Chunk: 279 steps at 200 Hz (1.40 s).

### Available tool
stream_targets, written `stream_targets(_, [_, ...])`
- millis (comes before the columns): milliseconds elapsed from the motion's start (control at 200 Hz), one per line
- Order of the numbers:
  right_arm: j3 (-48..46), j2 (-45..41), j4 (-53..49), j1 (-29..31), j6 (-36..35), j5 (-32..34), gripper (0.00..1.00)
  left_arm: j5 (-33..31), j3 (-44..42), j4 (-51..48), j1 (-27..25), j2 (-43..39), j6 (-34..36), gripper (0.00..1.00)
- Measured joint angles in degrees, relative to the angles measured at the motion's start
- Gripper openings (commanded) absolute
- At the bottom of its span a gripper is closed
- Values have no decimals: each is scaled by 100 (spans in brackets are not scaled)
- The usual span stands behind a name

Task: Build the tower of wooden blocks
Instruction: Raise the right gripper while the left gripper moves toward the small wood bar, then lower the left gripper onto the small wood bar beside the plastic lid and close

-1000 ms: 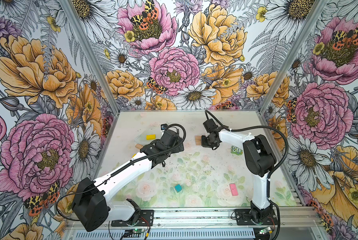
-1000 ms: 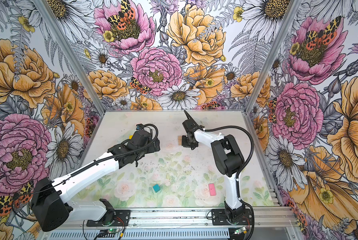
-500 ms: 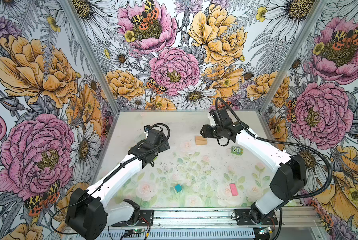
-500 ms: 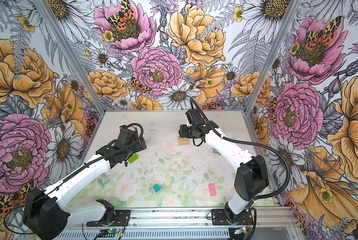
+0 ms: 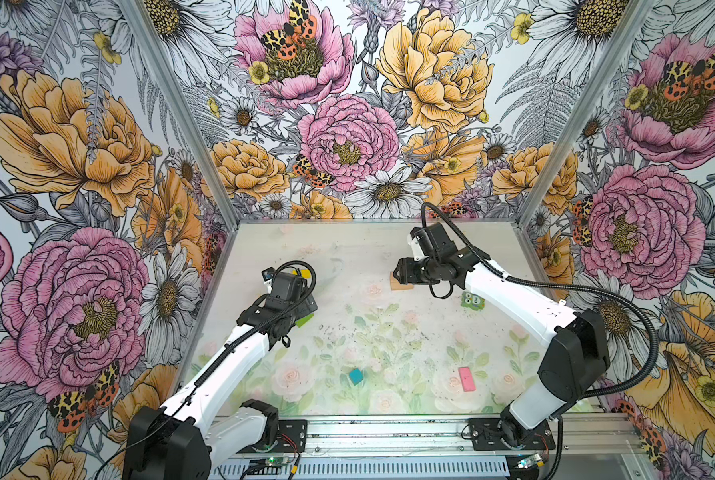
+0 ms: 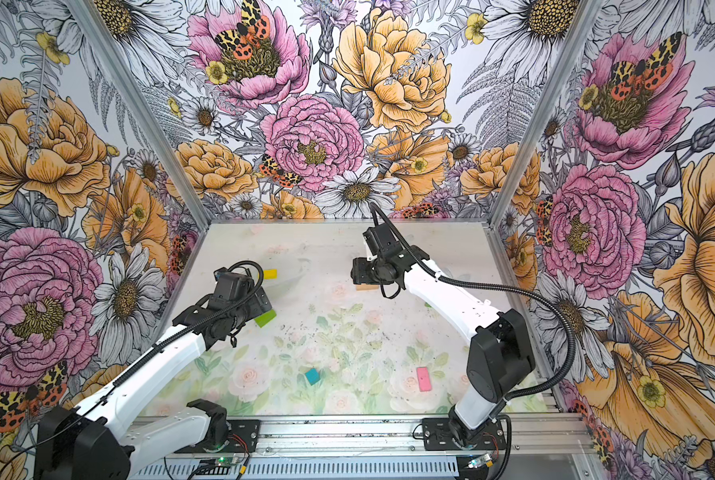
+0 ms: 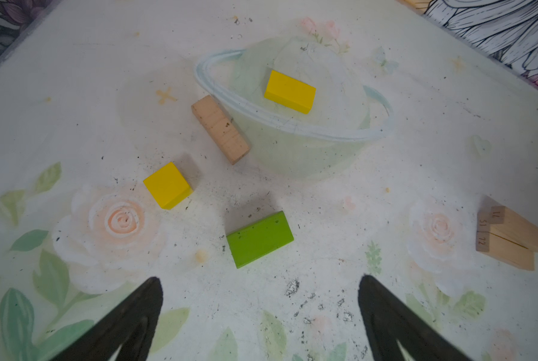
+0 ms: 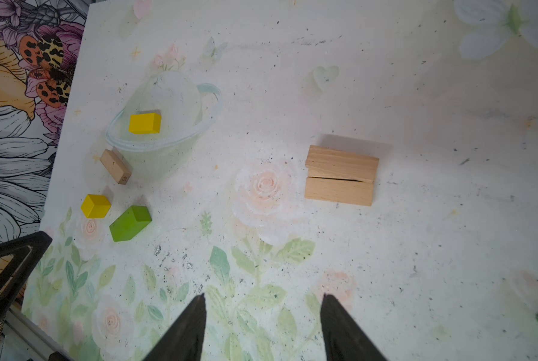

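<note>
Hanging released: left end effector (image 7: 260,278), right end effector (image 8: 263,297) — tabletop (image 5: 389,332) middle lying open. Toward far edge, tan planks (image 8: 339,175) sitting; lime green block (image 7: 259,239), yellow cube (image 7: 167,185) crowding left edge.

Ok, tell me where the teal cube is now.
In both top views the teal cube lies near the front edge of the table, about midway across, with the pink slab off to its right.

Robotics lab test cell: flower-printed wall panels (image 5: 347,124) stood in aluminium frame posts (image 5: 180,112); white-and-black robot arms (image 5: 231,361) were bolted to a slotted metal rail (image 5: 389,436).
</note>
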Motion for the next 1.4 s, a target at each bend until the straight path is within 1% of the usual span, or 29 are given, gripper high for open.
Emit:
stream_targets(100, [22,101,0,13,-26,-79,66,15,17,4,249,149,111,99])
stream_targets(205, [26,114,-7,26,-57,-138,69,35,114,9,505,533,304,99])
stream_targets(405, [46,111,-4,24,-59,-186,71,181,439,118,1003,1329,575,99])
stream_targets(575, [59,114,-2,22,-59,-225,72,258,763,286,1235,1908,693,98])
stream_targets(715, [68,114,-2,-15,-59,-284,72,321,1130,380,1353,2385,874,97])
stream_targets(865, [68,114,-4,-94,-59,-332,72,487,1486,463,1473,2865,1119,94])
stream_targets(1106, [68,114,-4,-203,-59,-369,73,758,1519,509,1517,3252,1182,93])
stream_targets(1286, [68,114,-4,-219,-59,-369,73,817,1537,518,1405,3346,1180,92])
stream_targets(1396, [68,114,-4,-221,-59,-369,73,885,1626,520,1335,3539,1178,92])
